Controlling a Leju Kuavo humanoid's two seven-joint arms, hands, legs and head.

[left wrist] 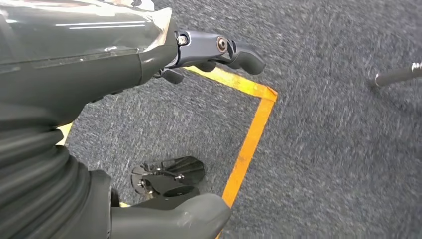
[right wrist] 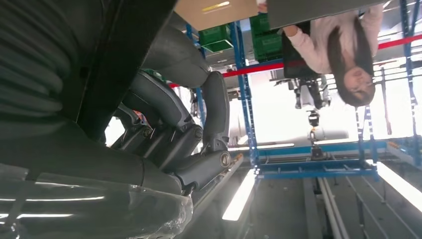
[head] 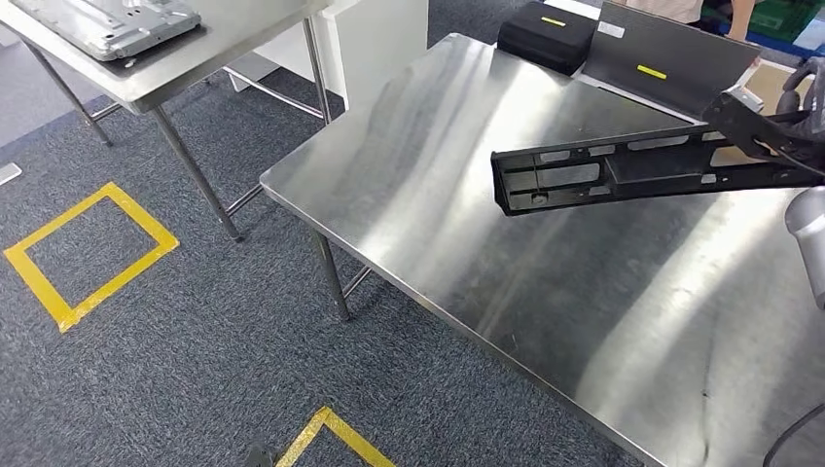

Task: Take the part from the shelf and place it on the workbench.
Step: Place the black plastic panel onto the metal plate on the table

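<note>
I am holding the part [head: 623,170], a long black slotted bracket, in my right hand [head: 793,122], whose fingers are wrapping one end of it near the workbench's [head: 467,253] right edge. The part is hanging in the air above the steel top, roughly level, its free end reaching out over the middle of the surface and not touching it. So the pick from the shelf looks done, and I am judging that the lowering and the release are what is left. My left hand [left wrist: 209,55] is hanging beside me over the carpet and the yellow floor tape [left wrist: 249,134], fingers loosely apart and holding nothing. A black case [head: 547,34] is sitting at the workbench's far edge, well apart from the part.
</note>
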